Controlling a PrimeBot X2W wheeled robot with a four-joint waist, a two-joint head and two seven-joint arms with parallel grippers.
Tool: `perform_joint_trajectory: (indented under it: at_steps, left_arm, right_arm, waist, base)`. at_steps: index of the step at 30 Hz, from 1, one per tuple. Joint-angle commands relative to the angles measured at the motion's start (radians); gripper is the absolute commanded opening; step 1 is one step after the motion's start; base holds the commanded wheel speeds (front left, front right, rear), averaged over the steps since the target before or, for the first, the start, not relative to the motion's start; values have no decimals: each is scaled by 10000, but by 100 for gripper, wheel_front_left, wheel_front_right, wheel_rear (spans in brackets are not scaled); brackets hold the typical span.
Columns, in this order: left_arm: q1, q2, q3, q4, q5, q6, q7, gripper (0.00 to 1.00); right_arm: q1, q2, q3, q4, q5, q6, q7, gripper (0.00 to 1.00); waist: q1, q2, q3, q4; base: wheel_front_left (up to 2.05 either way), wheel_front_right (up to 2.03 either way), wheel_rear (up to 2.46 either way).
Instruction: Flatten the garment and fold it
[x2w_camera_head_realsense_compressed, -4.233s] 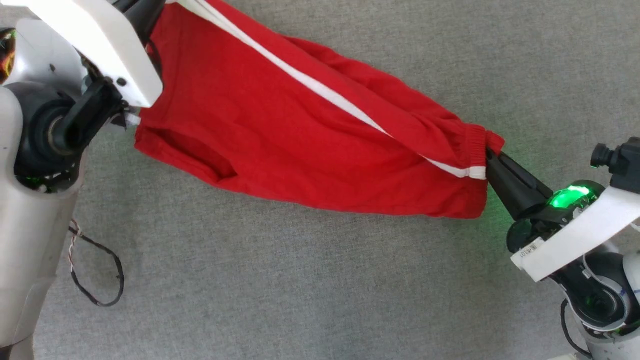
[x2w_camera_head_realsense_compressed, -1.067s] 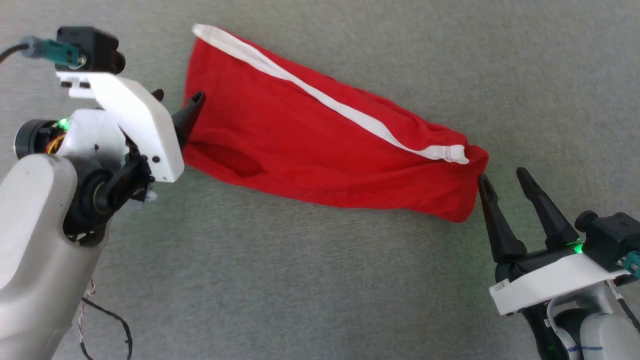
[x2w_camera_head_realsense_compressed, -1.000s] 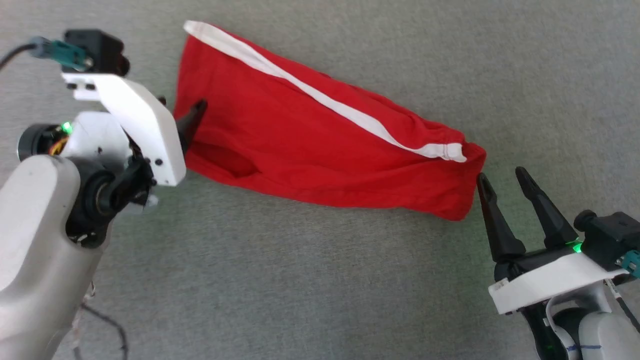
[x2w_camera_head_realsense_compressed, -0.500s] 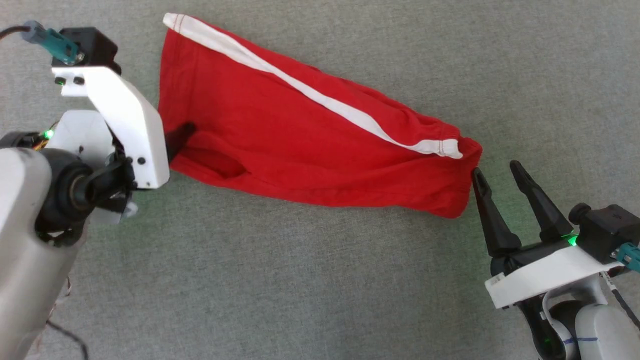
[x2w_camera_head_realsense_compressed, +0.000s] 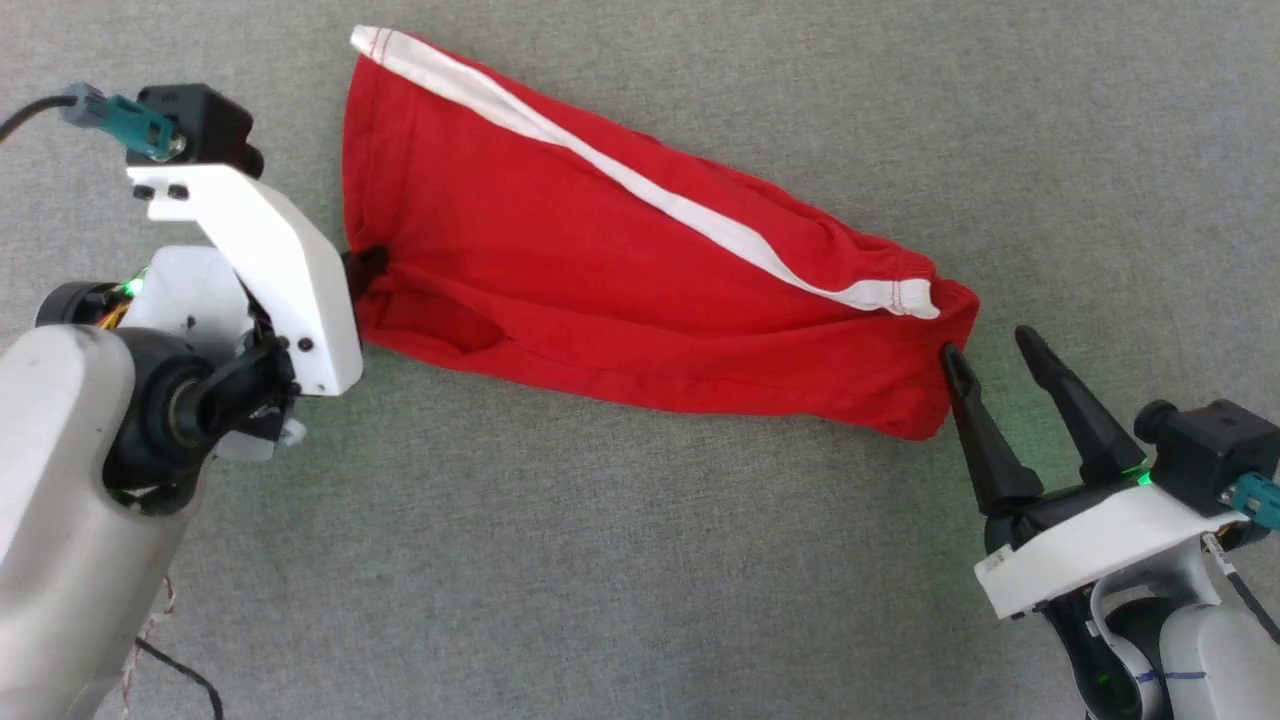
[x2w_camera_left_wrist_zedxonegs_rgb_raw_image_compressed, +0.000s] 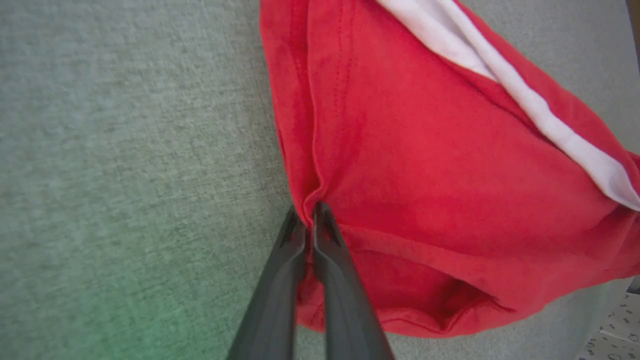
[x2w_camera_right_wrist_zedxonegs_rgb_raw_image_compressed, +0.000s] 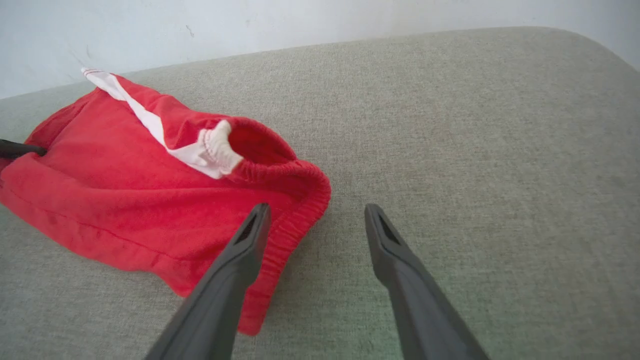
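The red shorts (x2w_camera_head_realsense_compressed: 620, 280) lie on a grey cloth surface (x2w_camera_head_realsense_compressed: 600, 560). In the head view they stretch from the upper left down to the middle right. A white stripe (x2w_camera_head_realsense_compressed: 640, 190) runs along the top side of them. The stretchy waistband (x2w_camera_head_realsense_compressed: 955, 330) is at the right end, and the leg opening is at the left end.

The left gripper (x2w_camera_head_realsense_compressed: 365, 270) is at the left end of the shorts. Its two fingers (x2w_camera_left_wrist_zedxonegs_rgb_raw_image_compressed: 325, 250) are squeezed tight together, and they pinch a little fold of the red cloth at the edge.

The right gripper (x2w_camera_head_realsense_compressed: 988, 345) is at the middle right, just beside the waistband. Its fingers (x2w_camera_right_wrist_zedxonegs_rgb_raw_image_compressed: 235, 265) are spread wide apart and hold nothing. One finger sits right at the edge of the waistband. I cannot tell if it touches the cloth. The other finger is over the bare grey surface.

A white wall (x2w_camera_right_wrist_zedxonegs_rgb_raw_image_compressed: 250, 25) stands behind the surface in the right wrist view.
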Motion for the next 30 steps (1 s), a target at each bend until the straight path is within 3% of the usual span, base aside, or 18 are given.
perform_joint_trajectory:
  at_steps: [1,15,23,24,25,26,27,28,30]
  left_arm:
    - [279,-141,-70,232,1,-101,-105,0]
    - [-19,-538,-248,628,34,-394,-461,0]
    - [-244,-687,-379,740,119,-538,-587,0]
    - [-276,-716,-388,750,126,-554,-615,0]
    - [-276,-716,-388,750,126,-554,-615,0]
    - [-302,-741,-395,762,128,-569,-639,0]
    - [-323,-766,-400,775,124,-587,-661,0]
    - [-339,-790,-401,786,115,-605,-685,0]
    - [-362,-845,-387,806,83,-636,-744,0]
  right_arm:
    - [-125,-55,51,35,200,-7,222,100]
    - [-437,101,279,56,592,-7,1735,100]
    - [-662,405,-143,589,803,-7,2285,100]
    - [-692,431,-120,633,852,-7,2343,94]
    - [-692,431,-120,633,852,-7,2343,94]
    - [-723,462,-134,669,939,-7,2354,63]
    - [-750,492,-141,718,1044,-7,2387,25]
    - [-776,515,-110,761,1128,-7,2424,0]
    - [-832,548,-102,830,1227,-7,2437,0]
  waist:
    - [0,0,-13,40]
    - [0,0,89,440]
    - [0,0,216,712]
    - [0,0,236,740]
    - [0,0,236,740]
    - [0,0,253,762]
    - [0,0,270,783]
    - [0,0,287,801]
    - [0,0,318,837]
  base:
    - [0,0,0]
    - [0,0,0]
    - [0,0,0]
    - [0,0,0]
    - [0,0,0]
    - [0,0,0]
    - [0,0,0]
    - [0,0,0]
    - [0,0,0]
